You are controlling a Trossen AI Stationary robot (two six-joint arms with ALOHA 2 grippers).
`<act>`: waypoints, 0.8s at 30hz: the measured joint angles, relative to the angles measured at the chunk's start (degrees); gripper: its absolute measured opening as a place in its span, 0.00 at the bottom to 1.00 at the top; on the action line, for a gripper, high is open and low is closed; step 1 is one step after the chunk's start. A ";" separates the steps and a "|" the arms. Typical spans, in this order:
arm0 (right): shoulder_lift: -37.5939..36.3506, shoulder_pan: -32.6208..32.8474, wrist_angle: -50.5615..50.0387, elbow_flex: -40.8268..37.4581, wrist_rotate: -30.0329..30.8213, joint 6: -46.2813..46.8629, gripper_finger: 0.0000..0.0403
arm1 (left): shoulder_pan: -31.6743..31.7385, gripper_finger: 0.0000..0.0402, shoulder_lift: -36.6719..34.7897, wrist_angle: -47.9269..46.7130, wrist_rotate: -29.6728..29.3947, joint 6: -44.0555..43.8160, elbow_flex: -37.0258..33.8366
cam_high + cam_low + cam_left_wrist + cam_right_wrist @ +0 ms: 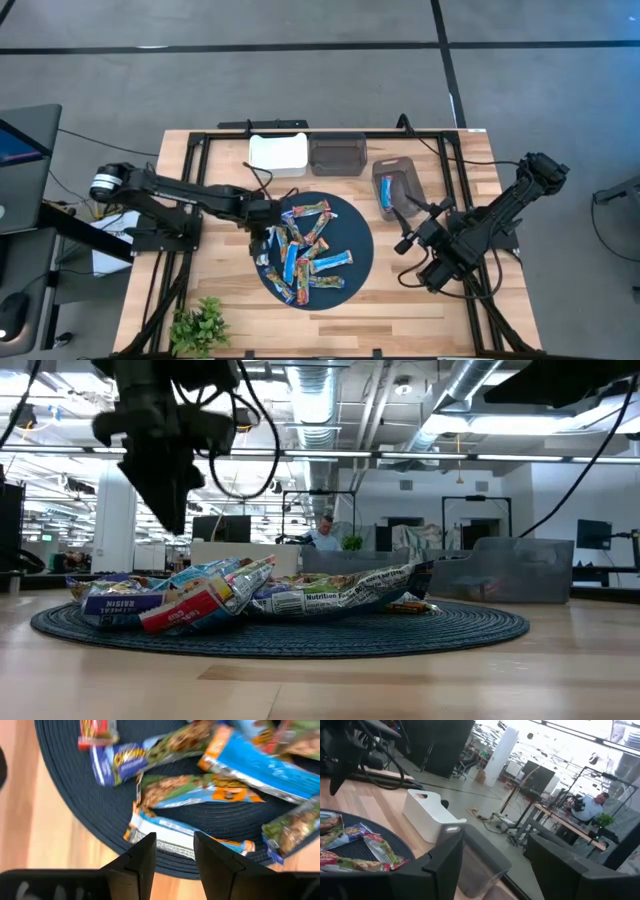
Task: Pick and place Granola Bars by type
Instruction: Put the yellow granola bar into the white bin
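Several granola bars (308, 250) in blue, orange-red and brown-green wrappers lie heaped on a dark round mat (356, 232); they also show in the low view (210, 595). My left gripper (268, 240) hangs open over the mat's left part, pointing down, clear of the heap in the low view (172, 510). In the left wrist view its fingers (172, 855) stand above a bar showing its white and blue back (175, 832). My right gripper (405, 240) is open and empty (495, 865) to the right of the mat. One blue bar (387, 196) lies in a grey bin.
Three bins stand behind the mat: a white one (277, 153), a dark one (337, 153) and a grey one (397, 178) at the right. A small plant (200, 325) stands at the near left edge. A person (322, 532) sits far off in the room.
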 joint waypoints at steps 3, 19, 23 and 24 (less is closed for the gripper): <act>0.00 -0.02 -0.27 0.00 -0.08 -0.02 0.53 | 0.04 0.31 2.32 -0.21 1.25 -4.84 0.00; 0.02 -0.53 -1.75 0.02 -0.13 -0.04 0.52 | -0.92 0.31 3.96 -0.57 2.70 -4.33 0.00; 0.15 -1.35 -1.75 0.02 -0.56 -0.33 0.51 | -2.00 0.31 3.94 -0.57 2.72 2.34 0.00; 0.18 -1.66 -1.81 0.04 -1.01 -0.37 0.51 | -2.33 0.31 3.94 -0.55 2.72 4.95 0.00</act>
